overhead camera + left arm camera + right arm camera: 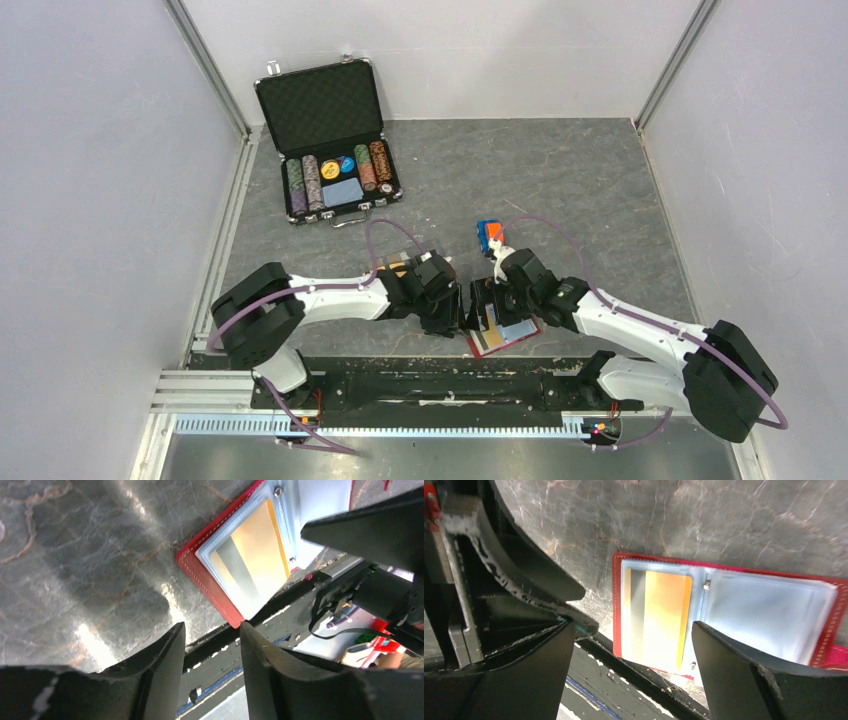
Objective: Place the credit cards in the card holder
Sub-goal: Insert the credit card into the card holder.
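Hovering at 6 o'clock by the near table edge, the left gripper (212, 630) shows narrowly parted, empty jaws. The right gripper (633, 627) stands wide and empty over the open red card holder (616, 610). One credit card (659, 615) lies in the holder's 9 o'clock clear sleeve; the 3 o'clock sleeve looks empty. Probable risk: the right finger close over that sleeve, if lowered, could drag the holder or fold it shut. Far off at 11 o'clock, the black briefcase (320, 105) holds rows of poker chips (310, 182).
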`<state>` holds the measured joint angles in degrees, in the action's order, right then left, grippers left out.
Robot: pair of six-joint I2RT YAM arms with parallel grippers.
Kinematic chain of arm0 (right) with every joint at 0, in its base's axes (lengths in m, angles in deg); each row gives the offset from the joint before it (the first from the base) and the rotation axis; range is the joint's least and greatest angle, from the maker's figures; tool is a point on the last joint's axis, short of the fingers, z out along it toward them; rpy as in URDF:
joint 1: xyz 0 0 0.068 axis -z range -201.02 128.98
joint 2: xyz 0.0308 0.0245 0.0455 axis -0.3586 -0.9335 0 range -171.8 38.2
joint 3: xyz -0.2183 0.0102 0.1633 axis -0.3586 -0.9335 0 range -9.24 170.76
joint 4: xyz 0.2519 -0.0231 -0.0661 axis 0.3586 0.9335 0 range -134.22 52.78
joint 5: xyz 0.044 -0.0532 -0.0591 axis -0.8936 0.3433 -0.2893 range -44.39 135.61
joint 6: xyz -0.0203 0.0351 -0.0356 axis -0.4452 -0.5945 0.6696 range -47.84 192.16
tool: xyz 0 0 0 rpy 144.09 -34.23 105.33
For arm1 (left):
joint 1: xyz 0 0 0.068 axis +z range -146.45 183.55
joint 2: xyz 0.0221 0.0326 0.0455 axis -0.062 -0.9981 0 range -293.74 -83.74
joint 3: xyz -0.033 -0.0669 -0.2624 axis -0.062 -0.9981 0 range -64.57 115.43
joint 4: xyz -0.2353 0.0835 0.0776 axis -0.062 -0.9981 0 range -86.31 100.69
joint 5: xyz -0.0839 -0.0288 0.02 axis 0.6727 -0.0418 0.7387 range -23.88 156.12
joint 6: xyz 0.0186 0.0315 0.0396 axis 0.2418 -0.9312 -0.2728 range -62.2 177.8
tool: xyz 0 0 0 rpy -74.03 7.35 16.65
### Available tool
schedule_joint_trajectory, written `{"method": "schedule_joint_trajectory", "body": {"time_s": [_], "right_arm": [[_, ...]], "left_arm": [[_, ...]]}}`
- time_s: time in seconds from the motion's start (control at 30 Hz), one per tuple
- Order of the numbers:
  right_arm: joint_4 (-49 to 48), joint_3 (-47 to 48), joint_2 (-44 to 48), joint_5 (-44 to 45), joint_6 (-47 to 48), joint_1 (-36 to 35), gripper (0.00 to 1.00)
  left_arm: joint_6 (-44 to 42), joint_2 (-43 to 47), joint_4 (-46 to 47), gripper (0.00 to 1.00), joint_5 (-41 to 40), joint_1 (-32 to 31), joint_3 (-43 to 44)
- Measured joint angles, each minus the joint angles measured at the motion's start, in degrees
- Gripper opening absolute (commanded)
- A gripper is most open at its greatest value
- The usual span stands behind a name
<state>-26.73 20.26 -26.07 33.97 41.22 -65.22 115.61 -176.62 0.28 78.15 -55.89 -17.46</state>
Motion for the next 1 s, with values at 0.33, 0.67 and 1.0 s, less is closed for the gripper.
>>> {"method": "schedule_joint_trajectory", "body": {"time_s": [0.33,0.67,1.0], "right_arm": [[6.2,2.8,0.0,1.3,8.2,12.4,0.90],[9.6,2.6,-1.4,5.5,15.7,20.8,0.87],[8.6,1.5,-4.2,6.1,18.4,22.7,0.67]], "left_arm": [[6.7,2.7,12.5,0.64,2.1,0.1,-8.7],[11.5,0.5,17.8,0.65,2.1,0.1,-9.0],[11.6,-3.1,19.6,0.57,2.6,0.1,-6.2]]}}
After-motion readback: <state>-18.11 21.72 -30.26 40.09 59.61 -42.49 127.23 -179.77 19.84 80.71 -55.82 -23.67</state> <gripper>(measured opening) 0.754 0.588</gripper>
